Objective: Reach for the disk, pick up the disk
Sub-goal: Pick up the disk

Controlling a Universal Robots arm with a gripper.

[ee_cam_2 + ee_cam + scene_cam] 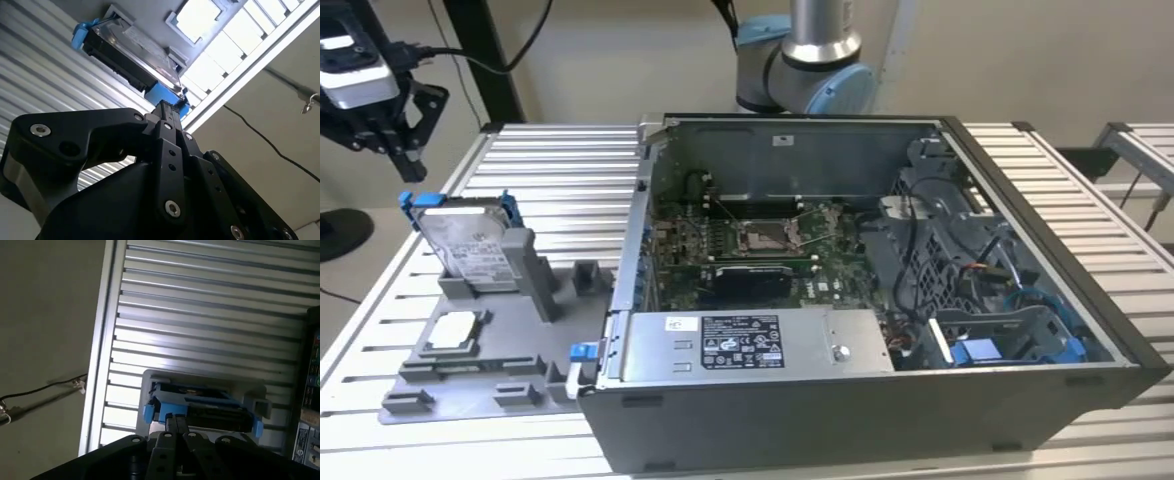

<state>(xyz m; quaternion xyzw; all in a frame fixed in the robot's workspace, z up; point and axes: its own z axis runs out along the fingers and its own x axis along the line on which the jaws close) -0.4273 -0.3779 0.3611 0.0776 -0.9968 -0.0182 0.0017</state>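
The disk (464, 243) is a silver hard drive with a white label and blue side rails. It stands upright on edge in a slot of the grey fixture (507, 375), at the exterior view's left. My black gripper (403, 160) hangs above the disk and a little to its left, apart from it. In both wrist views the fingers (164, 112) lie together with nothing between them, and the disk (132, 52) sits beyond their tips. The first wrist view has the disk (200, 401) just past the gripper (174, 421), blue rails at both ends.
A small square silver chip (454, 332) lies on the fixture in front of the disk. An open computer case (854, 405) stands right of the fixture. The ribbed aluminium table (567, 170) ends left of the fixture; a cable (45, 386) runs on the floor.
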